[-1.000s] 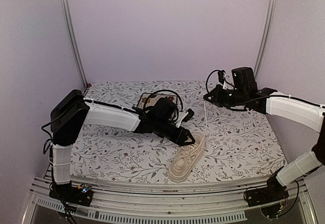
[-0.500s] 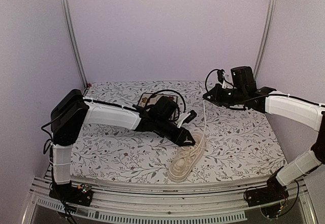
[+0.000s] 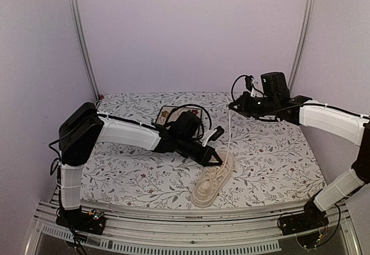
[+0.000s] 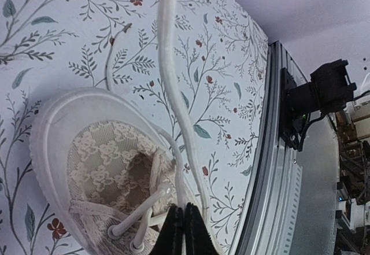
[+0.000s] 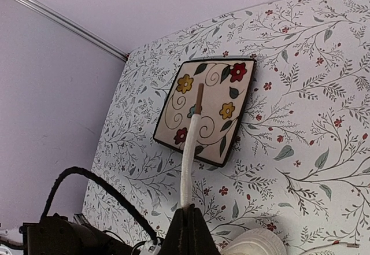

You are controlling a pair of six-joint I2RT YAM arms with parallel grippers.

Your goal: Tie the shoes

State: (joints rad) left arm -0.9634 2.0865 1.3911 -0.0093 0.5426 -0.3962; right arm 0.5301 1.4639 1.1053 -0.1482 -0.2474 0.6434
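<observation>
The cream sneaker point(image 3: 213, 181) lies near the table's front edge, and the left wrist view looks into its opening point(image 4: 104, 162). My left gripper point(image 3: 218, 159) point(image 4: 184, 213) is over the shoe's top eyelets, shut on a cream lace point(image 4: 171, 87). That lace runs up taut point(image 3: 229, 133) to my right gripper point(image 3: 232, 108) point(image 5: 189, 210). The right gripper is raised over the back of the table and shut on it. The lace's short end with a brown tip point(image 5: 195, 116) sticks out past the fingers. A second lace end point(image 4: 110, 52) rests loose on the cloth.
A square floral plate point(image 3: 167, 115) point(image 5: 209, 111) with a dark rim sits behind the left arm. A floral cloth point(image 3: 277, 156) covers the table. The metal front rail point(image 4: 272, 168) runs close beside the shoe.
My left gripper has closed on the lace at the shoe. My right gripper has shifted slightly left and up, keeping the lace taut.
</observation>
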